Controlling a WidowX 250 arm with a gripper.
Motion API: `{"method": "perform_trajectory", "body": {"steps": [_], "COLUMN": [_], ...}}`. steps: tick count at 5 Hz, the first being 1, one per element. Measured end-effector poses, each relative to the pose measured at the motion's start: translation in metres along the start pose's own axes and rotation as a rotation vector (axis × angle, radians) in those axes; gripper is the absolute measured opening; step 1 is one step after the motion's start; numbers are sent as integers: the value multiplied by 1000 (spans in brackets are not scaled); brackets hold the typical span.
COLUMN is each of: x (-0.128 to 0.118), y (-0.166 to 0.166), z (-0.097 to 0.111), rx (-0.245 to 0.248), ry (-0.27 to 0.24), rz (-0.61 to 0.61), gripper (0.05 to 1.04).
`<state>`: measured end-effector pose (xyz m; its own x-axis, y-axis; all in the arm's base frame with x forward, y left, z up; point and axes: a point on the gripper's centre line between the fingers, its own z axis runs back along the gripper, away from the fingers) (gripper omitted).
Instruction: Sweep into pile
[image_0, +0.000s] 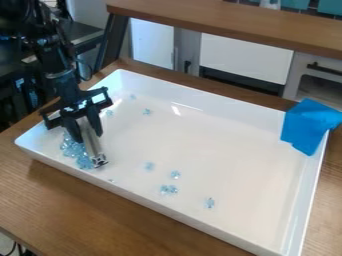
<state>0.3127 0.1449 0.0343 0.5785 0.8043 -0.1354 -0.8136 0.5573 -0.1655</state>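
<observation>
From the camera view, I've got my end effector (89, 138) hanging down just inside the tray (200, 140), by its near left corner. It's clamped on a grey tool (91, 145), jaws partway apart with the tool's shaft between them. The shaft slants down a bit, and its dark-rimmed lower end sits low over the tray, by the near long edge. Can't really tell if it's touching the floor of the tray or not.

As for the stuff I'm sweeping: the main clump of clear, pale blue pieces (71, 148) is right at that near left corner, beside the tool. Looks loose and kinda glassy, partly behind the end effector. Strays are all over the place: a few toward the far left corner, one (147, 111) further in, then a loose string running along the near long edge, with a small cluster (168, 189) around its middle and another piece (210, 203) to the right.

There's also a blue cloth (307, 125) draped over the far right corner, and the whole tray's on a wooden worktop (87, 210).
</observation>
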Motion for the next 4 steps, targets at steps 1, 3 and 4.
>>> {"method": "perform_trajectory", "body": {"steps": [1,3,4], "x": [-6,-54,-89], "y": [-13,-112,-154], "z": [6,31,33], "rx": [-38,-117,-117], "ry": [47,145,144], "rz": [32,-6,-111], "gripper": [381,381,381]}}
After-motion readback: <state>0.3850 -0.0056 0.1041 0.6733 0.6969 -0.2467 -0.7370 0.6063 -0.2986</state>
